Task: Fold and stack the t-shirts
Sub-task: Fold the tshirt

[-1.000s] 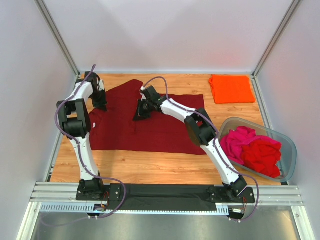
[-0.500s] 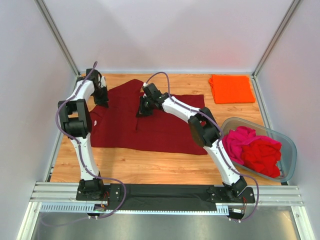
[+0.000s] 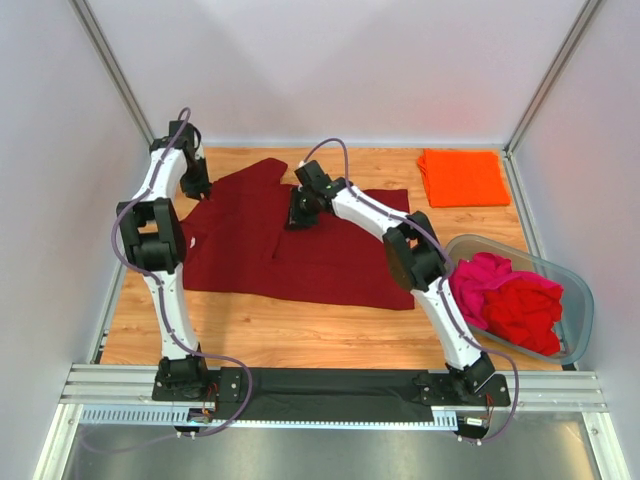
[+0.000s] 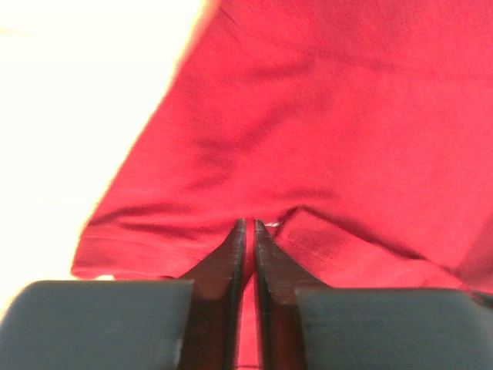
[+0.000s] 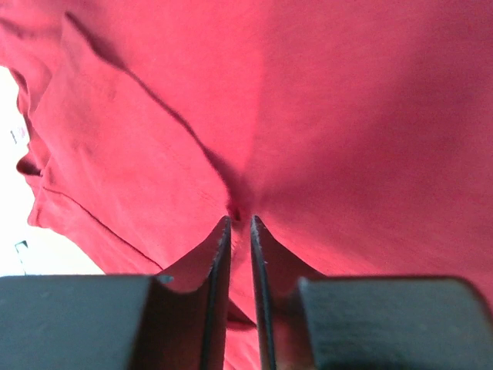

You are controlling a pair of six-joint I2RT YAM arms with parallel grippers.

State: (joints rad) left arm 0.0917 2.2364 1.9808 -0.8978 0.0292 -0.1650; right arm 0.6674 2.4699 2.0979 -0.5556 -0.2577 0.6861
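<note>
A dark maroon t-shirt [image 3: 300, 262] lies spread across the wooden table, its far left part bunched into a raised flap. My left gripper [image 3: 194, 186] [image 4: 248, 224] sits at the shirt's far left edge by a hem. Its jaws stand a narrow slit apart, with the cloth puckered at the tips. My right gripper [image 3: 301, 216] [image 5: 239, 220] rests on the shirt's far middle, jaws also slightly parted over a pinched fold. A folded orange t-shirt [image 3: 462, 177] lies at the far right. Crumpled magenta-pink [image 3: 474, 280] and red [image 3: 526, 310] t-shirts fill the tub.
The grey translucent tub [image 3: 578, 296] stands at the right edge of the table. White walls and metal posts close in the left, far and right sides. Bare wood [image 3: 300, 335] shows between the maroon shirt and the arm bases.
Both grippers have moved toward the far wall, drawing the shirt's near left edge slightly with them. Their jaws have parted from fully shut to a narrow gap.
</note>
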